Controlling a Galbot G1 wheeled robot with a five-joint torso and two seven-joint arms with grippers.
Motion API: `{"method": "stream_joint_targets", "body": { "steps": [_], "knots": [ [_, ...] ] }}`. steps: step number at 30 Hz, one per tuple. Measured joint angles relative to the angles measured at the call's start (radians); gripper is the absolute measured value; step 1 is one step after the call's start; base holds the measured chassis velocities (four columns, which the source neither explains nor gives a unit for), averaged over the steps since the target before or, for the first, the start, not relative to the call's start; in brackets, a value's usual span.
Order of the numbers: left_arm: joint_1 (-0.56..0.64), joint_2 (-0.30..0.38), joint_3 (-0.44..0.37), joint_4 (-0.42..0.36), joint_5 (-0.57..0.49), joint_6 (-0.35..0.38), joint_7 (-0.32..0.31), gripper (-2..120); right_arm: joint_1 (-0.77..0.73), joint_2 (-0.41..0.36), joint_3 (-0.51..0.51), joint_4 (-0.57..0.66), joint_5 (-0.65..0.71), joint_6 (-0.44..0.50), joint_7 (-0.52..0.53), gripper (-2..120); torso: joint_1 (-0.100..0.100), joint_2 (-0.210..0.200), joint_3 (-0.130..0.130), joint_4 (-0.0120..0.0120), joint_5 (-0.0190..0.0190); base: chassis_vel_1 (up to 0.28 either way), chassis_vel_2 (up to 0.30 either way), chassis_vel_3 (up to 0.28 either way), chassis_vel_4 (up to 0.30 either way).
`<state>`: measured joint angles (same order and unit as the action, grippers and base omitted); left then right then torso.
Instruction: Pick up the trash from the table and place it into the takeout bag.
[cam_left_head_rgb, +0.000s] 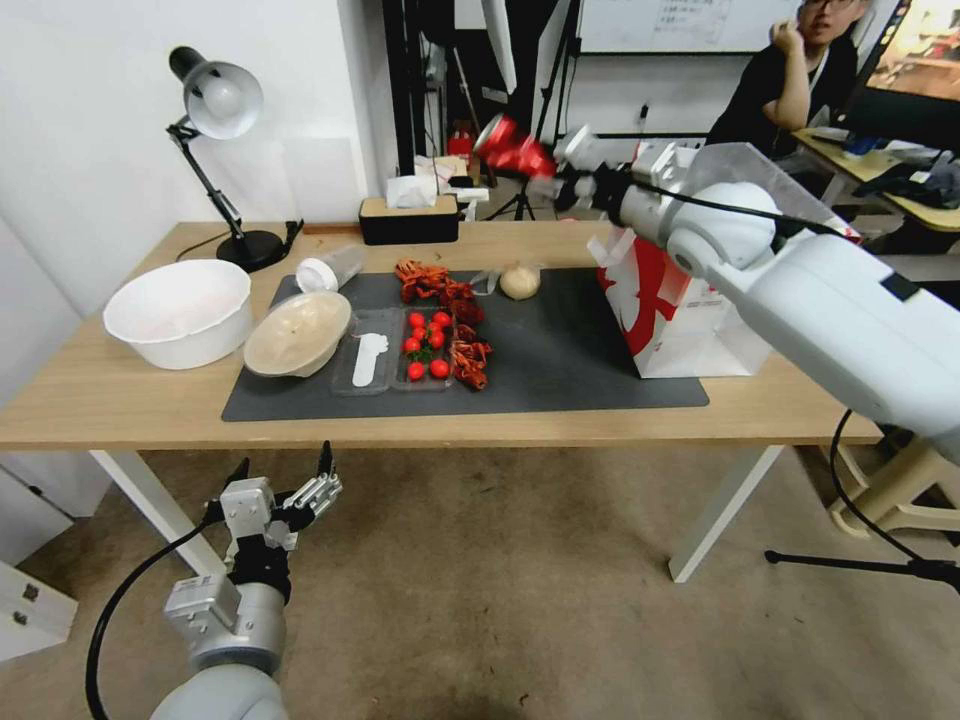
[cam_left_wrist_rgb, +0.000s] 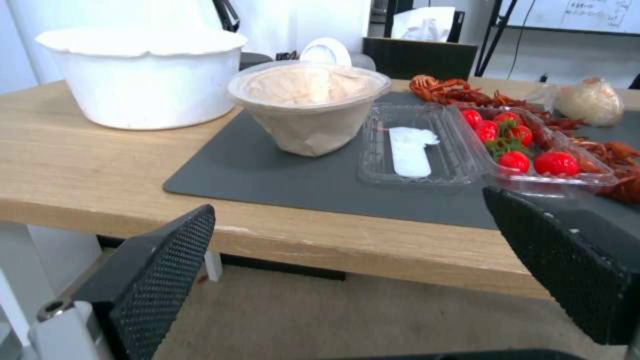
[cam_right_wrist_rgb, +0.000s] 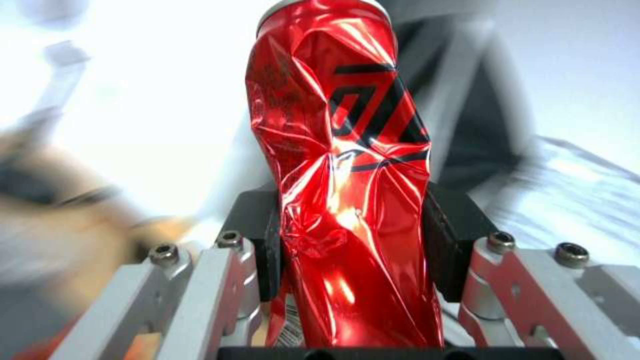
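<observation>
Right gripper (cam_left_head_rgb: 548, 180) is clamped on the crushed red soda can (cam_left_head_rgb: 513, 148), pads pinching its creased waist, can sticking out past the fingertips. It's raised above the table (cam_left_head_rgb: 120, 400), over the far edge. The takeout bag (cam_left_head_rgb: 690, 320) stands on the dark grey mat (cam_left_head_rgb: 560, 350), below the gripper and back toward the arm's own forearm, which hides most of the mouth.

Step in hand looks like carry-to-bag. To do it well:
- pull the can back over the bag mouth before lowering; it isn't above the opening yet, as far as I can tell
- mind the white handles, draped over the bag's top edge
- tip the can downward, release low inside so the paper bag doesn't topple
- thin dented metal, no need to squeeze harder

Left gripper (cam_left_head_rgb: 285, 490) is parked in front of the near table edge, jaws wide apart, empty, facing the tan round bowl (cam_left_wrist_rgb: 310, 107).

Beige wrapped lump (cam_left_head_rgb: 520, 281) sits on the mat below the right gripper.
</observation>
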<state>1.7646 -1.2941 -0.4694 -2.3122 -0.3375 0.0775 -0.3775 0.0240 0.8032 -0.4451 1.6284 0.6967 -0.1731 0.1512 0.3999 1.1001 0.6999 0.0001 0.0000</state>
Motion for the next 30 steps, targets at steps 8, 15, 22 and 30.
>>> {"method": "stream_joint_targets", "body": {
  "steps": [8, 15, 22, 30],
  "knots": [
    [0.003, 0.003, 0.004, -0.008, 0.002, -0.001, -0.001, 100, -0.073, -0.079, 0.129, 0.235, 0.204, -0.24, 0.582, 39, 0.0, 0.0, 0.0, -0.0002, -0.0002, 0.0, 0.0, 0.0, 0.0],
    [0.002, 0.005, 0.018, -0.008, 0.012, -0.001, 0.0, 100, -0.184, -0.154, 0.226, 0.249, 0.259, -0.262, 0.611, 39, 0.0, 0.0, 0.0, -0.0002, 0.0005, 0.0, 0.0, 0.0, 0.0],
    [0.006, 0.009, 0.02, -0.014, 0.015, 0.0, 0.001, 100, -0.283, -0.177, 0.297, 0.233, 0.239, -0.221, 0.558, 39, 0.0, 0.0, 0.0, -0.0001, 0.0003, 0.0, 0.0, 0.0, 0.0],
    [0.009, 0.01, 0.019, -0.021, 0.016, 0.001, 0.001, 100, -0.306, -0.191, 0.322, 0.225, 0.238, -0.211, 0.544, 39, 0.0, 0.0, 0.0, -0.0001, 0.0, 0.0, 0.0, 0.0, 0.0]
  ]
}}
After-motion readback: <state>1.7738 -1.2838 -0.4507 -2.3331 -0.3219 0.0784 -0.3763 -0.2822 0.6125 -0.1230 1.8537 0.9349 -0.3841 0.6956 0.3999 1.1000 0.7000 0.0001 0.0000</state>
